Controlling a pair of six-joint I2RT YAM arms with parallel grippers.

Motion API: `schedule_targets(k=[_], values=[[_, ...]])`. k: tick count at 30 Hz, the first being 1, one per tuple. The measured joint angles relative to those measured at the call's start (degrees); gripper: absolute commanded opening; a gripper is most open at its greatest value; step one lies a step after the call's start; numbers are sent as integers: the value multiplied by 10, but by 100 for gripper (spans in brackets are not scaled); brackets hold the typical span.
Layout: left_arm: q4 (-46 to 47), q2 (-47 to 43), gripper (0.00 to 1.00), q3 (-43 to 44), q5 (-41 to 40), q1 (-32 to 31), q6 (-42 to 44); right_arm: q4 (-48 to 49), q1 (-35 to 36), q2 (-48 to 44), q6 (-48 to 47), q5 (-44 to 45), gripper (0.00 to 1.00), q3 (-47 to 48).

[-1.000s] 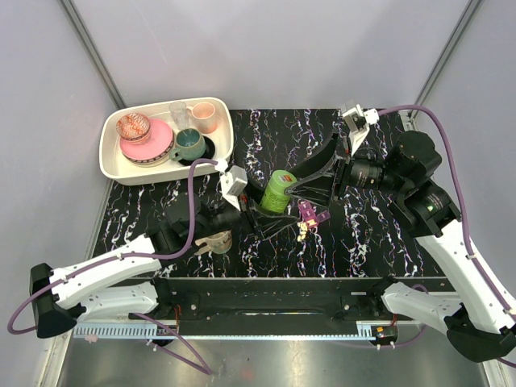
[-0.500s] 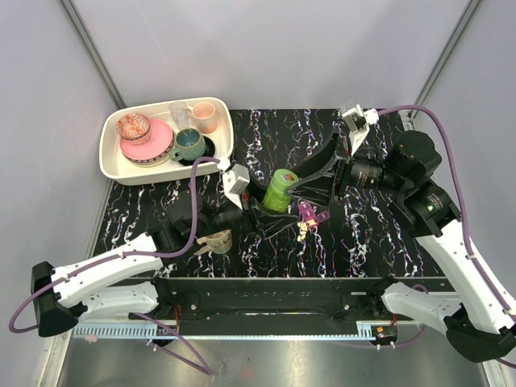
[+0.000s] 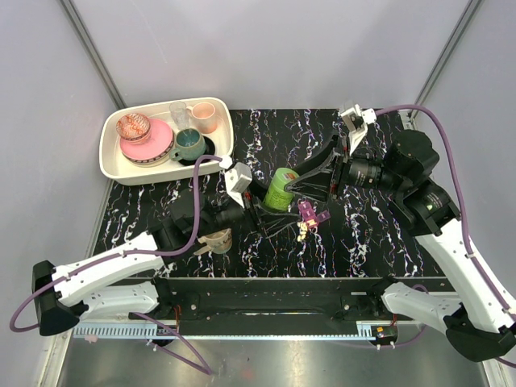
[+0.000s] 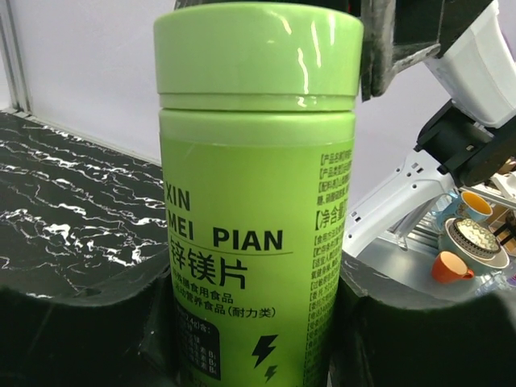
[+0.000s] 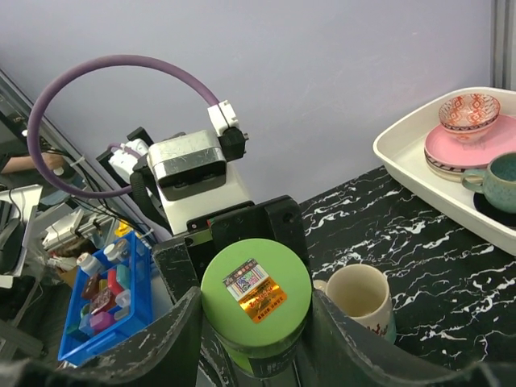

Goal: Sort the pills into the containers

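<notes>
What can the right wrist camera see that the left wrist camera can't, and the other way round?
Only the right wrist view: the green cap from above with its sticker, a beige mug behind it, and a blue bin of small items.
Only the left wrist view: the printed label reading XIN MEI PIAN, with lightning marks.
Both: the lime-green bottle, flanked by that camera's own fingers, the left gripper on its body and the right gripper at its cap.

The green bottle (image 4: 256,201) runs off the left wrist view's lower edge; pills (image 3: 301,232) beside the purple box (image 3: 309,212) are too small to count.
</notes>
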Motion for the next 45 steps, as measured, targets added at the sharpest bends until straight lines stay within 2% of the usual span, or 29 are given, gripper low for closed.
schedule_targets(k=[1,5,12,13,14,15,18,25,34,41,43,45], values=[[-7,0,0,2,-3,0,2,-2,0,1,-2,3,17,1],[-65,6,0,33,-50,0,21,-32,0,19,-3,44,18,25],[-127,55,0,102,-230,2,126,-96,6,89,9,180,18,115],[-129,68,0,112,-258,3,141,-107,6,102,13,199,24,129],[-129,78,0,120,-280,4,151,-115,7,113,15,217,37,142],[-130,88,0,127,-300,5,160,-122,7,124,16,231,58,153],[-131,103,0,137,-333,6,178,-137,7,139,17,255,77,171],[-133,106,0,142,-344,5,215,-155,5,144,10,278,84,178],[-146,111,0,147,-329,4,223,-178,4,146,-2,243,77,167],[-150,116,0,151,-321,4,223,-193,4,154,-11,198,57,163],[-153,118,0,151,-320,4,223,-195,4,154,-14,195,49,161],[-156,119,0,151,-319,4,220,-196,4,154,-16,194,37,159]])
